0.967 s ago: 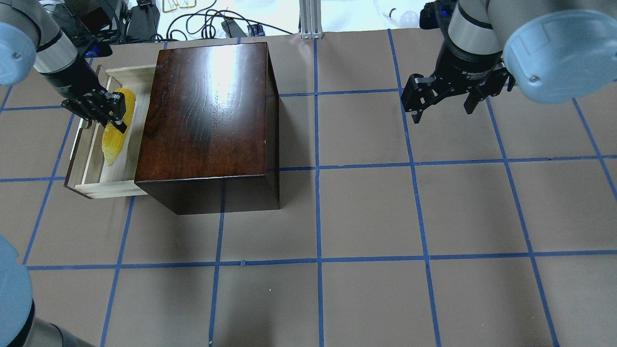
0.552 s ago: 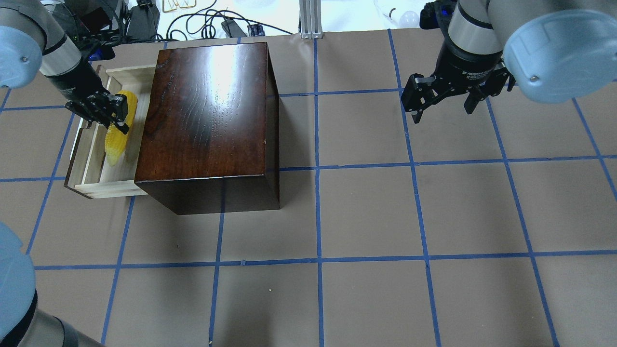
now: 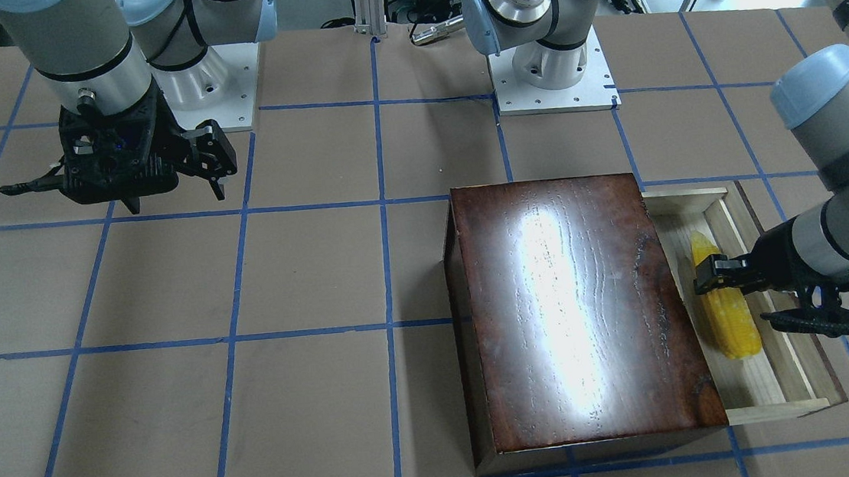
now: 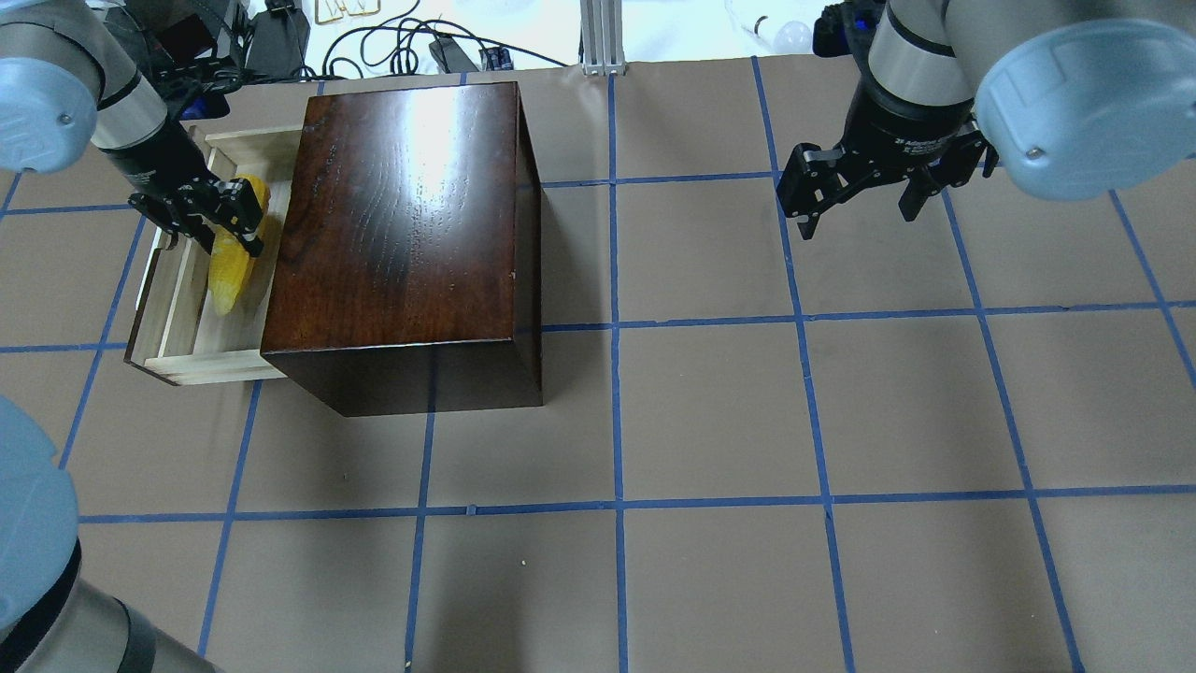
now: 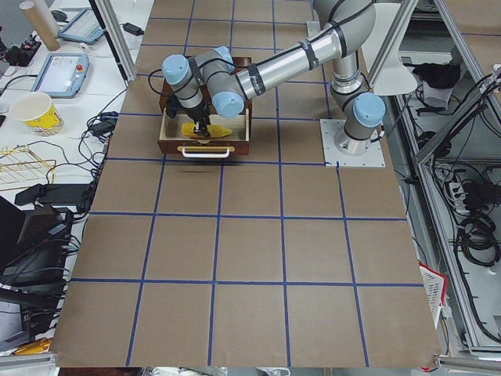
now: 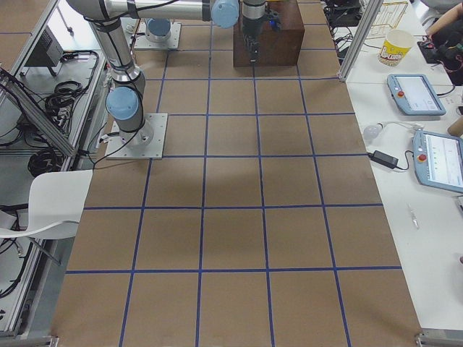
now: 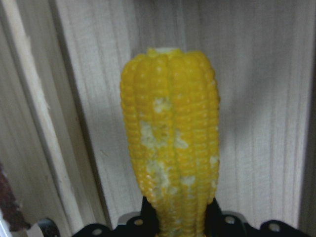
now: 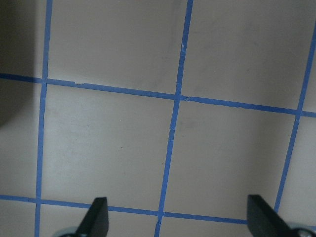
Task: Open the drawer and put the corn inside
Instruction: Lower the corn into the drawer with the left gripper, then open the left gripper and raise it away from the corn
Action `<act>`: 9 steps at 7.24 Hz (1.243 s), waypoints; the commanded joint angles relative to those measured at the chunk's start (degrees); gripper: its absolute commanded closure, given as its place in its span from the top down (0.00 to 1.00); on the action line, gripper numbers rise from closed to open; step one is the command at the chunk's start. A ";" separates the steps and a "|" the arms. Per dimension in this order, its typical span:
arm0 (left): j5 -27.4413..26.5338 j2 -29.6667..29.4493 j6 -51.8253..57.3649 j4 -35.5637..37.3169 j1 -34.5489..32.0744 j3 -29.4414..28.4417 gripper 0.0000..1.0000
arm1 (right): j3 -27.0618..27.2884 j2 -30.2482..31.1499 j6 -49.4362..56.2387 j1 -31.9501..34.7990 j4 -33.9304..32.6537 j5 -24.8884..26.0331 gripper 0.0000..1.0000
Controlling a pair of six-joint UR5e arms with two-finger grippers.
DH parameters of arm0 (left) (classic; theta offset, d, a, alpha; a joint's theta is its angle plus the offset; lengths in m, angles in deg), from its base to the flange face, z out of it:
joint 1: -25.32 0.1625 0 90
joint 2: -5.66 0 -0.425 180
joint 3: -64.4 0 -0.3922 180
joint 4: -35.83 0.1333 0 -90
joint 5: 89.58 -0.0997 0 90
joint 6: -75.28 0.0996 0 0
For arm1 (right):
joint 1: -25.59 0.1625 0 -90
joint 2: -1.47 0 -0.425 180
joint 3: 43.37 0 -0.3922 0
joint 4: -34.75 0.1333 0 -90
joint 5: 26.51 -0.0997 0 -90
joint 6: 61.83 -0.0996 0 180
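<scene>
Opening around the corn (image 4: 227, 273) roughly mid-cob, left gripper (image 4: 238, 220) lets go of it inside the open drawer (image 4: 177, 363); looks light, stiff, bumpy and roundish, so that middle grip seems safest, while right gripper (image 4: 860, 220) idles, jaws spread.

Premises: robotics laboratory. Grounds: work table (image 4: 710, 411) covered in brown paper and marked off by a blue tape grid (image 4: 617, 505); industrial robot arm (image 5: 282, 66) bolted down through a white mounting plate (image 5: 329, 157); teach pendants (image 6: 416, 94) lying on a white side bench (image 6: 434, 210); aluminium frame post (image 4: 598, 37); loose cables (image 4: 392, 42) behind the table.
</scene>
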 commanded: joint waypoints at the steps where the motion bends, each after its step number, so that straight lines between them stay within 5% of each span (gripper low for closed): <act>1: -0.55 1.31 -0.10 -0.27 -0.09 -0.35 1.00 | 0.09 -0.02 0.00 0.04 0.00 0.00 1.00; 4: -1.17 3.85 -0.97 -2.19 -2.01 -4.02 1.00 | 0.00 -0.02 0.00 0.04 0.00 0.00 1.00; 9: 1.71 9.57 -21.37 -7.92 -12.38 -7.29 1.00 | 0.09 -0.02 0.00 0.04 0.00 0.00 1.00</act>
